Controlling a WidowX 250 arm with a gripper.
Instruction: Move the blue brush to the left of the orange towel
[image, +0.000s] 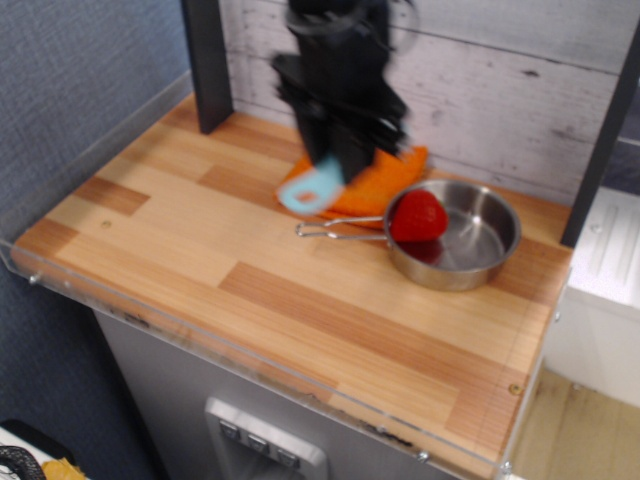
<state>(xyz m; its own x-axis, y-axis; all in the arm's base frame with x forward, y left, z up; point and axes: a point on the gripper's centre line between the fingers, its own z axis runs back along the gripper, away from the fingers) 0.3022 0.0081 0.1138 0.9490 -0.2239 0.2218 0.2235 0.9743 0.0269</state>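
Gripper: the gripper (340, 165) is being seen blurred above the back of the table, its fingers closed on the brush; the fingertips themselves are too smeared to be made out singly.
Arm: the black arm is being cut off by the top edge, and only its lower links are being shown, streaked by motion blur.
Brush: the brush (312, 189) is being held in the air by its handle, the head end being hidden behind the gripper; only the light-blue handle is being shown, sticking out down and to the left, and the hole in its end is being only faintly made out.
Brush position: the handle is being seen over the towel's near-left edge; whether it is being touched by the cloth cannot be told.
Towel: the towel (385, 185) is being largely covered by the gripper and arm; only its near and right parts are being shown, lying flat on the wood just behind the pan.
Pan: the steel pan (490, 250) is being shown standing at the right of the table, its wire handle pointing left.
Strawberry: a red strawberry (418, 217) is being seen sitting in the pan against its left wall.
Table: the wooden table (200, 250) is being edged by a clear plastic rim along the front and left.
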